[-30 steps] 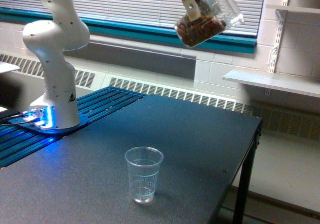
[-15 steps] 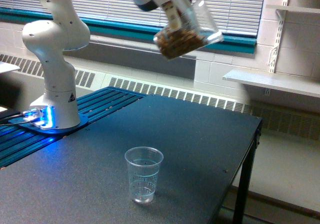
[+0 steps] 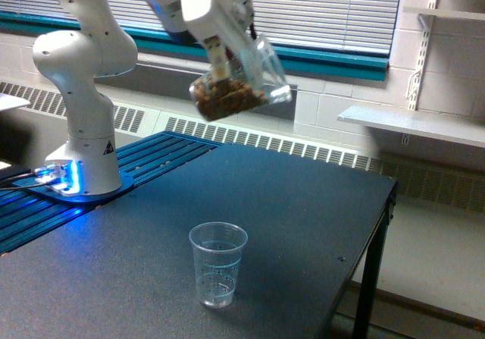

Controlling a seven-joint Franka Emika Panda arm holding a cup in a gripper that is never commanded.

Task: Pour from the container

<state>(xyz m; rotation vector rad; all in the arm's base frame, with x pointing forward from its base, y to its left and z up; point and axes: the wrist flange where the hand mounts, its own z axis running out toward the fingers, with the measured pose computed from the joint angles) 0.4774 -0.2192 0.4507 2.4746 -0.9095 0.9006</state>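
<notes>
Clear container w/ brown pieces, tilted, clamped in gripper, above table

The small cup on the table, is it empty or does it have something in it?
Empty, as far as the exterior view shows. The small cup stands upright and see-through, and the brown pieces sit inside the tilted container held by the claw.

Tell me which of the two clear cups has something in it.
The larger tumbler held tilted in the gripper, with brown pieces inside; the graduated cup on the table looks empty.
</notes>
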